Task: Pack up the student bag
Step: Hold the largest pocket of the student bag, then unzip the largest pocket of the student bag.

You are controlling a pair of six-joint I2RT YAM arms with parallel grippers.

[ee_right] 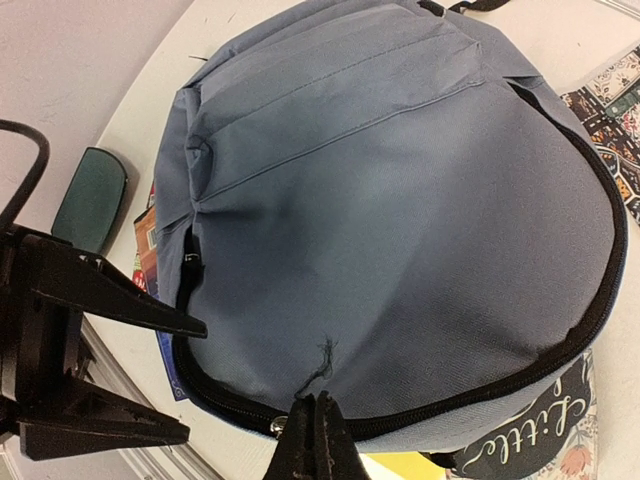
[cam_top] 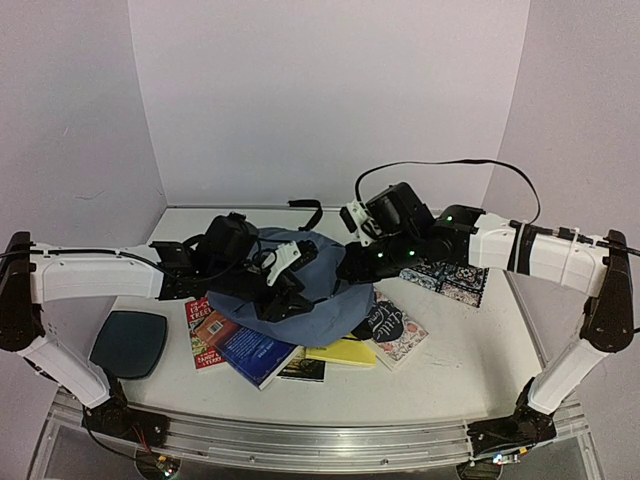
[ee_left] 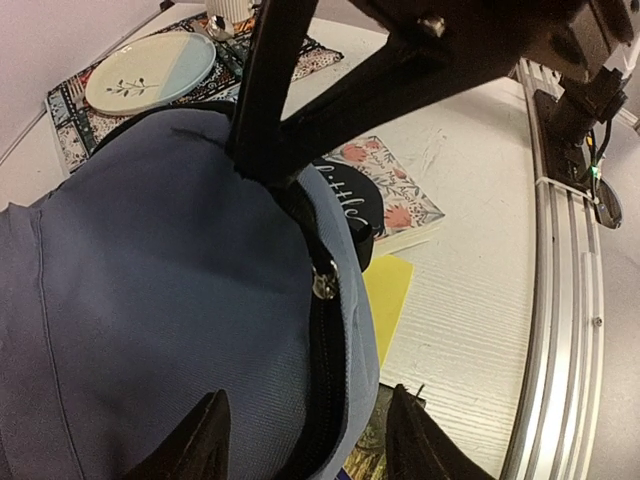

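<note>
Left gripper (ee_left: 308, 400) hangs released astride the zipper (ee_left: 326, 340); right gripper (ee_right: 314, 405) is clenched on the zipper pull of the student bag (cam_top: 325, 310), mid-table. Books (cam_top: 250, 350) lie outside, partly beneath it: packing judged barely begun.

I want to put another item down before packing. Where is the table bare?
Bare white tabletop lies near right, between the floral-cover notebook and the right arm's base. Also the far left corner. Near the slate-blue fabric backpack it is crowded with books and a yellow notepad.
</note>
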